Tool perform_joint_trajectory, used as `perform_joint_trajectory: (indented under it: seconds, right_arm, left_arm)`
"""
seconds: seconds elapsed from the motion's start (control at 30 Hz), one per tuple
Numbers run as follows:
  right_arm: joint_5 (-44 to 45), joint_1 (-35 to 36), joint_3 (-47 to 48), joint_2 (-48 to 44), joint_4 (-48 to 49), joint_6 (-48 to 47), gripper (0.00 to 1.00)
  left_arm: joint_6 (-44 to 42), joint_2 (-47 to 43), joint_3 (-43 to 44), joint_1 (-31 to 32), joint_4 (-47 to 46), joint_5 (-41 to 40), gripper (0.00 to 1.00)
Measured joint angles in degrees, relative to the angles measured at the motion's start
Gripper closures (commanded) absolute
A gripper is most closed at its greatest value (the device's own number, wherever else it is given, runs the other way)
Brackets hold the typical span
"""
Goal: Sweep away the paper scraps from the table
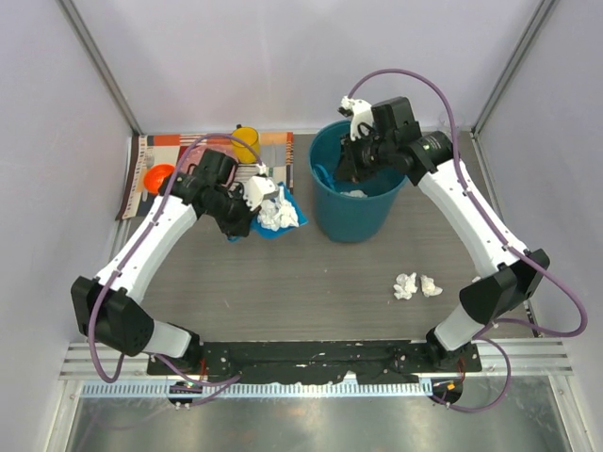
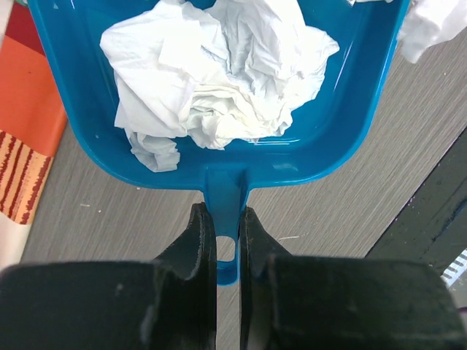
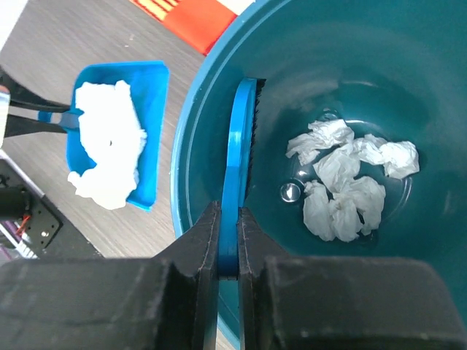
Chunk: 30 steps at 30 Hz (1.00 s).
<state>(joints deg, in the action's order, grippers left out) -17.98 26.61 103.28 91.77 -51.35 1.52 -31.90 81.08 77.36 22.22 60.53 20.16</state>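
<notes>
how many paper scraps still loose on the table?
2 paper scraps: side by side on the table, on the near side of the bucket.

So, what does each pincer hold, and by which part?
The left pincer grips the dustpan by its handle; the right pincer grips the brush by its handle.

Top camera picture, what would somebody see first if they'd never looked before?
Probably the big teal plastic bucket at the back of the dark wood-grain table, the right gripper holding a blue brush at its rim. Left of it, the left gripper pinches a blue plastic dustpan heaped with crumpled white paper. Two small white paper wads lie loose on the table's near right side.
</notes>
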Motion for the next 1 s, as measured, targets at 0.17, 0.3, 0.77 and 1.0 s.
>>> perform_joint_trajectory:
  seconds: [0.17,0.3,0.77,1.0]
  right_arm:
    - [-1.90,2.91,0.13,0.02,0.90,0.37,0.99]
    - [-2.23,4.48,1.01,0.24,1.05,0.42,0.99]
    - [10.16,5.99,2.05,0.15,1.86,1.49,0.99]
    - [17.62,6.12,1.99,-1.86,2.71,2.10,0.99]
  left_arm:
    - [0.02,-0.15,2.64,0.00,1.53,-0.02,1.00]
    - [-0.02,-0.17,3.10,0.00,2.89,0.02,1.00]
    - [-1.36,-5.51,5.60,-0.24,9.35,1.31,1.00]
    - [-1.11,-2.80,17.94,-0.24,12.96,2.03,1.00]
